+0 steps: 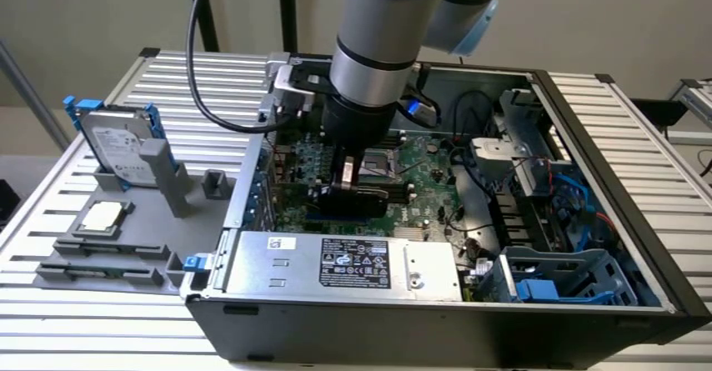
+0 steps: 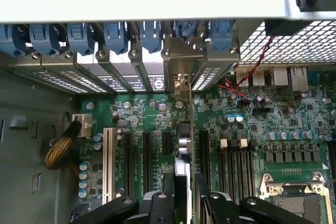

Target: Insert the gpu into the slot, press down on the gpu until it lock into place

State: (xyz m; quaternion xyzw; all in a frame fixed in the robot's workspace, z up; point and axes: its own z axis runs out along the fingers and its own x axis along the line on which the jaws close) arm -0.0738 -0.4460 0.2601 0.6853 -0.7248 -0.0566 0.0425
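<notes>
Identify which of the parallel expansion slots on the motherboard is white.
The white slot at the end of the row, nearest the braided yellow cable. The other slots running alongside it are all black.

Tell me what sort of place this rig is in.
Probably a robotics lab bench for PC assembly: an open computer case sits on a slatted aluminium table, beside a grey fixture holding a hard drive.

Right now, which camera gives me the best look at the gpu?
The exterior view: the gpu shows its black broad side, standing on the motherboard beneath the arm. The wrist view sees it edge-on, a thin strip running out from the gripper.
</notes>
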